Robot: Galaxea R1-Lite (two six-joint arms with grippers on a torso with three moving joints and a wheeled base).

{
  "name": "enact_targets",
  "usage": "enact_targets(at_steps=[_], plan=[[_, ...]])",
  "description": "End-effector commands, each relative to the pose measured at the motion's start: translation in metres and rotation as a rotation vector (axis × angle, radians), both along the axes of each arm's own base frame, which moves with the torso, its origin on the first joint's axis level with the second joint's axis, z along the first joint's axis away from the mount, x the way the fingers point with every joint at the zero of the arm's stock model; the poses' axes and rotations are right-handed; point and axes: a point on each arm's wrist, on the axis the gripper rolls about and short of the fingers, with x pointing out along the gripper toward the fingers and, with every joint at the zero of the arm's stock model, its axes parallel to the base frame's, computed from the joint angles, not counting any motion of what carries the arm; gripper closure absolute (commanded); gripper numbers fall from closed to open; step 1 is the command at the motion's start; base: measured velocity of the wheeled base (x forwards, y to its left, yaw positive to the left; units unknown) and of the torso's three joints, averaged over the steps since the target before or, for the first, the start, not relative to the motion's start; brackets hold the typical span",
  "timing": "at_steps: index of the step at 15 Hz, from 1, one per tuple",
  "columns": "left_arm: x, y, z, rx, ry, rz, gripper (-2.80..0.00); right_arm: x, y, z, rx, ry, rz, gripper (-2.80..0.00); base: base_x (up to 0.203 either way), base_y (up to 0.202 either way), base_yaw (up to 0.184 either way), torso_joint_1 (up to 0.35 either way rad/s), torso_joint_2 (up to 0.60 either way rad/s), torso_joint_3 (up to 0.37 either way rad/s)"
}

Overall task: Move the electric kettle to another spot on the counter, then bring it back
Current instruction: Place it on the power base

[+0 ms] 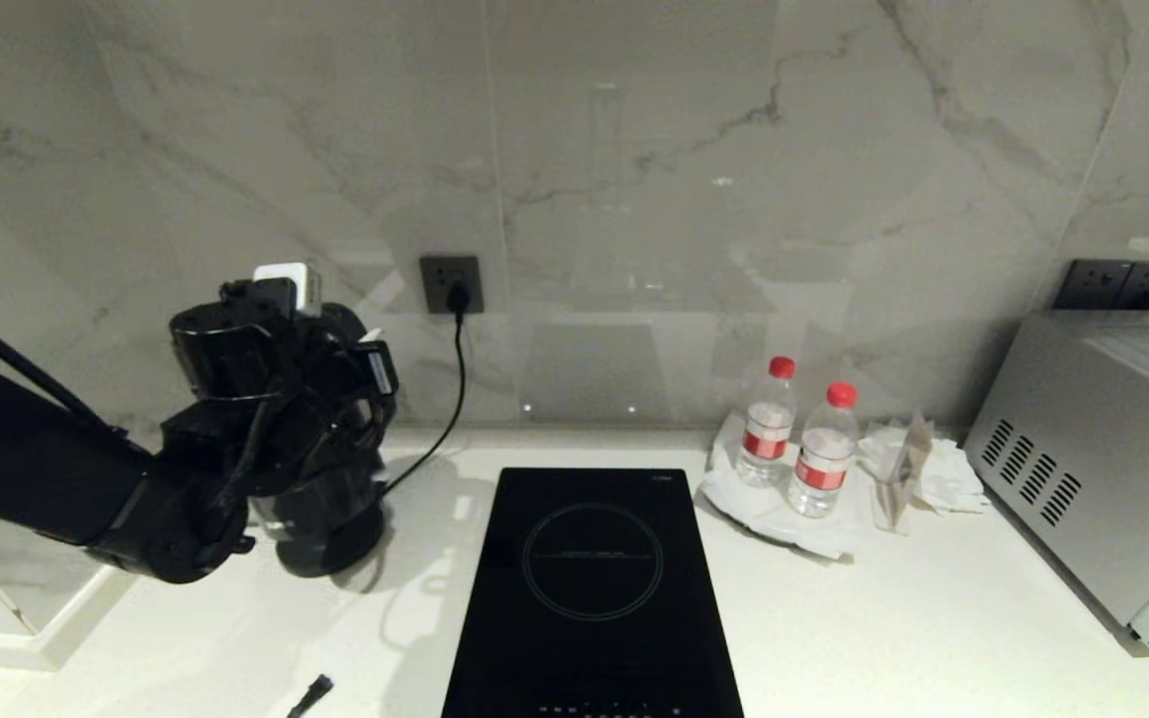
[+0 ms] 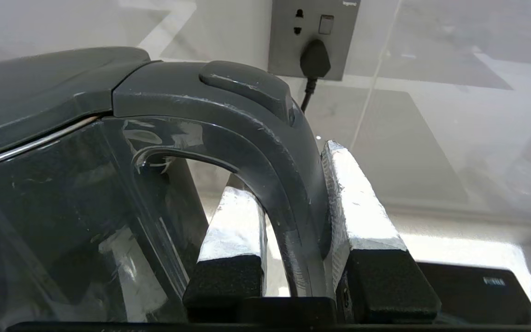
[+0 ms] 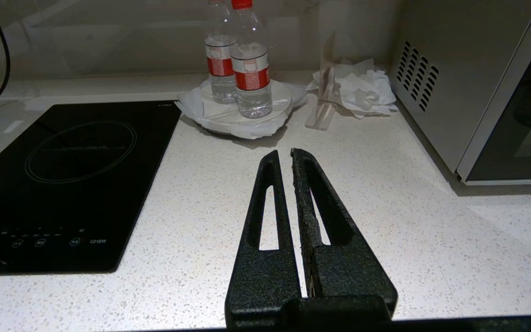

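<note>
The hob (image 1: 591,588) sits flat, black glass with a ring in the middle. Right of the hob, two bottles (image 1: 796,439) with red caps stand on a plate lined with paper. Further right of the hob there's crumpled paper (image 1: 929,469), then a microwave (image 1: 1103,469). Behind the hob to the left, a socket (image 1: 451,283) with a black plug in it, cord (image 1: 450,399) hanging down.

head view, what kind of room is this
Most likely a kitchen, perhaps in a hotel or flat: a built-in hob set in the counter, a microwave on the right, and a kettle by the marble wall.
</note>
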Motion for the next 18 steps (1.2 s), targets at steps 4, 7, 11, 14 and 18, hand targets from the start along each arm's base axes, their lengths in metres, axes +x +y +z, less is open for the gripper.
enact_targets(at_steps=[4, 7, 11, 14, 18], plan=[[0.038, -0.012, -0.036, 0.015, 0.053, 0.003, 0.0, 0.0, 0.0, 0.0, 0.0, 0.0, 0.001, 0.0, 0.0, 0.0, 0.0, 0.0, 0.0, 0.0], [0.053, -0.013, -0.04, 0.011, 0.039, 0.014, 0.0, 0.0, 0.0, 0.0, 0.0, 0.001, 0.001, 0.0, 0.0, 0.0, 0.0, 0.0, 0.0, 0.0], [0.07, -0.015, -0.052, 0.015, 0.038, 0.018, 0.0, 0.0, 0.0, 0.0, 0.0, 0.001, 0.001, 0.0, 0.0, 0.0, 0.0, 0.0, 0.0, 0.0], [0.078, -0.015, -0.056, 0.014, 0.034, 0.026, 0.0, 0.0, 0.0, 0.0, 0.0, 0.0, 0.001, 0.0, 0.0, 0.0, 0.0, 0.0, 0.0, 0.0], [0.084, -0.015, -0.065, 0.018, 0.044, 0.028, 0.0, 0.0, 0.0, 0.0, 0.0, 0.0, 0.001, 0.0, 0.0, 0.0, 0.0, 0.0, 0.0, 0.0]])
